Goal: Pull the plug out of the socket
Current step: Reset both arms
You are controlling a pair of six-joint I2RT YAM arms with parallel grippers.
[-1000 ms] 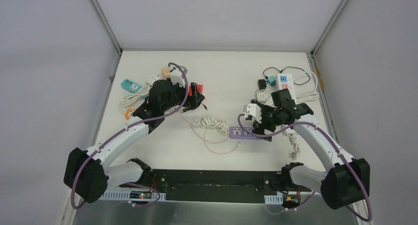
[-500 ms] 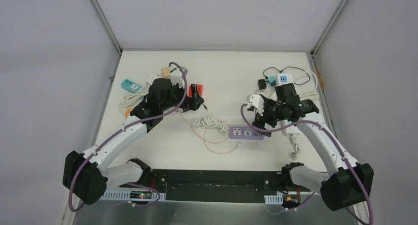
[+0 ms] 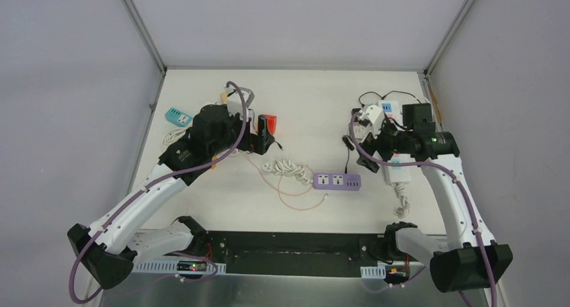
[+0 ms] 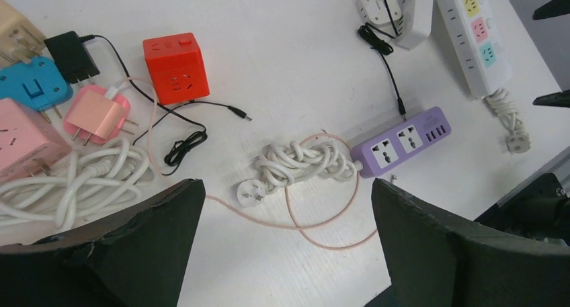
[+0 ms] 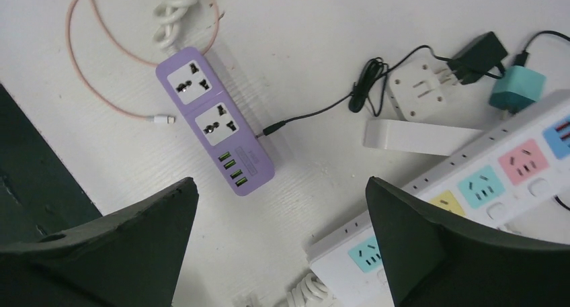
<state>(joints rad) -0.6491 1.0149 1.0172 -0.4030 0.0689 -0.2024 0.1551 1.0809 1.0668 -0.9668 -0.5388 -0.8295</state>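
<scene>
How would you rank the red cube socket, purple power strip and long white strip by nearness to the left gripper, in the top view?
1. Red cube socket, beside the left gripper.
2. Purple power strip, mid-table.
3. Long white strip, right side.

Lab: white table (image 3: 309,99) in panelled enclosure (image 3: 289,25)

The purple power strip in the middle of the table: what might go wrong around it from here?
The purple power strip has loose wires right beside it. A thin pink cable loops along one side and a black cable ends at the other, so a finger of the open right gripper coming down could snag one and drag the strip. Its sockets look empty, so an arm may reach for the wrong item.
</scene>
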